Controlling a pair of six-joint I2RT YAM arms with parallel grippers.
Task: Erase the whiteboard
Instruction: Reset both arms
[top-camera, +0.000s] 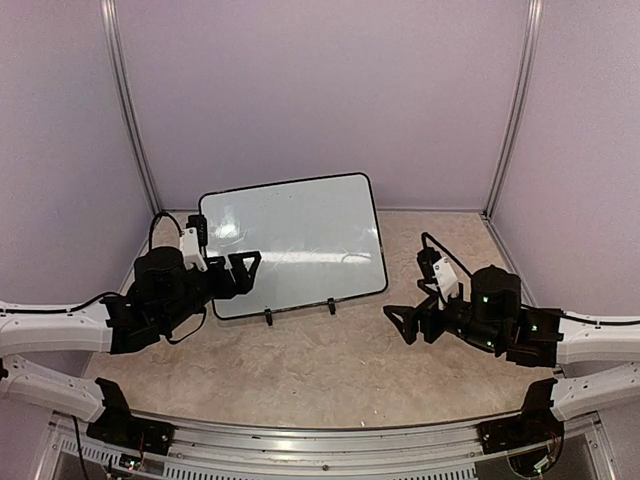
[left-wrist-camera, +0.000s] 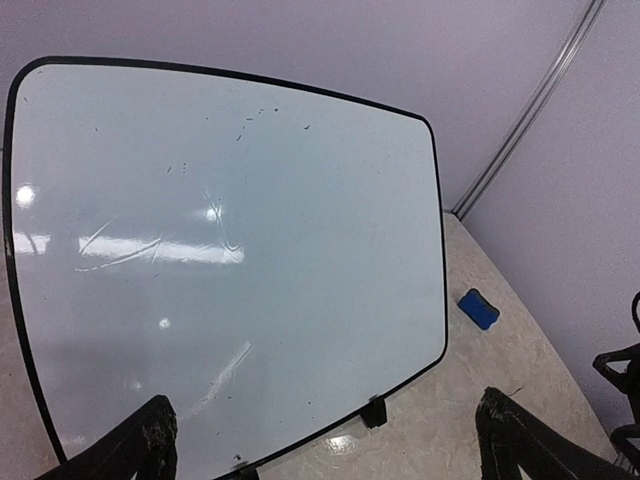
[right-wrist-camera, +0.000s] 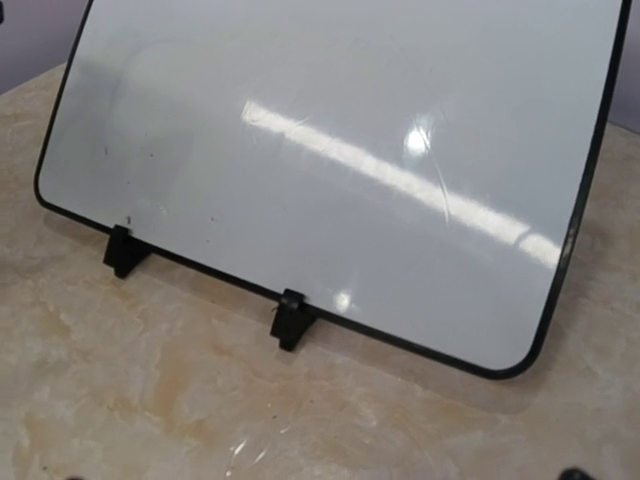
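Note:
The whiteboard (top-camera: 300, 240) stands tilted back on two small black feet at the middle of the table. Its glossy face (left-wrist-camera: 230, 250) carries only faint smears and a few dark specks. My left gripper (top-camera: 243, 274) is open in front of the board's lower left part, nothing between its fingers (left-wrist-camera: 150, 430). My right gripper (top-camera: 400, 324) is open well above the table, off the board's lower right corner and apart from it. The right wrist view shows the board's bottom edge (right-wrist-camera: 330, 150) and both feet (right-wrist-camera: 292, 318).
A small blue eraser block (left-wrist-camera: 478, 308) lies on the beige table right of the board, near the back corner. Lilac walls with metal posts (top-camera: 128, 110) close in the back and both sides. Part of the right arm (left-wrist-camera: 622, 380) shows at the left wrist view's edge.

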